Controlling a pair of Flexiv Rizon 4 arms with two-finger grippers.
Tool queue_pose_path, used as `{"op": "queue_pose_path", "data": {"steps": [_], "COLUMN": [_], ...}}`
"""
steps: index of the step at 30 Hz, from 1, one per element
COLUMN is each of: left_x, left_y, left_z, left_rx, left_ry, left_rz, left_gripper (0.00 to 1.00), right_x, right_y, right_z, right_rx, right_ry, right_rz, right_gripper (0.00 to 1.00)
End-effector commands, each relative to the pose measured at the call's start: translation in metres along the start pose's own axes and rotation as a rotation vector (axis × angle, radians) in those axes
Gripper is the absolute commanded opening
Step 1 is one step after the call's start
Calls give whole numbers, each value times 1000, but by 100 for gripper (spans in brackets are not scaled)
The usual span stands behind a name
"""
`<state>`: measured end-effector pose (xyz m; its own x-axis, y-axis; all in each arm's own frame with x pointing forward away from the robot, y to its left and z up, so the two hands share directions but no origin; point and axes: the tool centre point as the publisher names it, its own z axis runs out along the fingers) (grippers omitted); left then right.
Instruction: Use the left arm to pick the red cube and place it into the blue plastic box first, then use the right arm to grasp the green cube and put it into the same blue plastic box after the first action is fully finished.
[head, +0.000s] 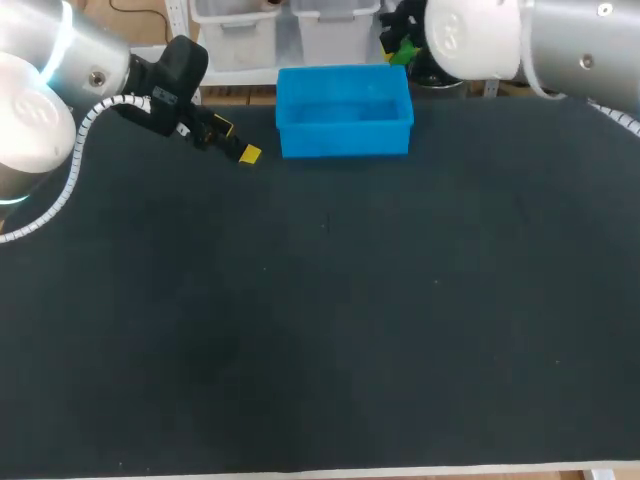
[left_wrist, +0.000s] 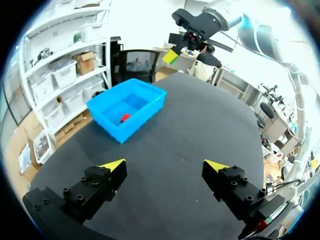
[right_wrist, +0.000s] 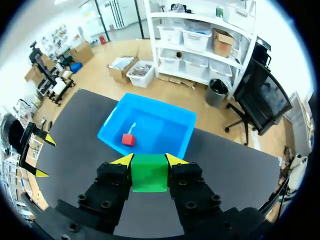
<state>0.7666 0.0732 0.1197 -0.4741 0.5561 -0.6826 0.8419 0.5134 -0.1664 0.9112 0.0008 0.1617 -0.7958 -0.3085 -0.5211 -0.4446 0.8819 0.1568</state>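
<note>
One dark bench (head: 320, 330). One blue plastic box (head: 344, 112) at far edge, middle. Two end effectors: left end effector (left_wrist: 166, 165) released, nothing between fingers, well above bench just left of box; right end effector (right_wrist: 150, 161) clenched on green cube (right_wrist: 149, 173), aloft near box's far right corner. Two cubes counted: the green one held aloft, one red cube (right_wrist: 128, 139) lying inside box.

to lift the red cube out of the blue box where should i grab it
Two opposite side faces, coming straight down from above: the red cube lies flat on the floor of the blue box, whose walls would likely block a sideways approach.
</note>
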Motion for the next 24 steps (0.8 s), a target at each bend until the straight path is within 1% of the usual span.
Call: {"op": "queue_pose_path", "data": {"steps": [1,5,10,18,24], "left_x": [1,1,1,1,1], "left_y": [1,1,1,1,1], "left_z": [0,0,0,0,0], "left_rx": [3,3,3,3,3], "left_ry": [-5,-5,-5,-5,-5], "left_rz": [4,4,4,4,4], "left_gripper": [100,100,100,100,100], "right_x": [-3,-12,-26,-45,-53], "right_y": [-12,-18,-24,-27,-27], "right_z": [8,17,30,50,68], "right_rx": [-106,-156,-197,-248,-268], "right_ry": [-46,-60,-63,-58,-40], "right_rz": [-7,-20,-43,-73,-88], "right_gripper": [0,0,0,0,0]}}
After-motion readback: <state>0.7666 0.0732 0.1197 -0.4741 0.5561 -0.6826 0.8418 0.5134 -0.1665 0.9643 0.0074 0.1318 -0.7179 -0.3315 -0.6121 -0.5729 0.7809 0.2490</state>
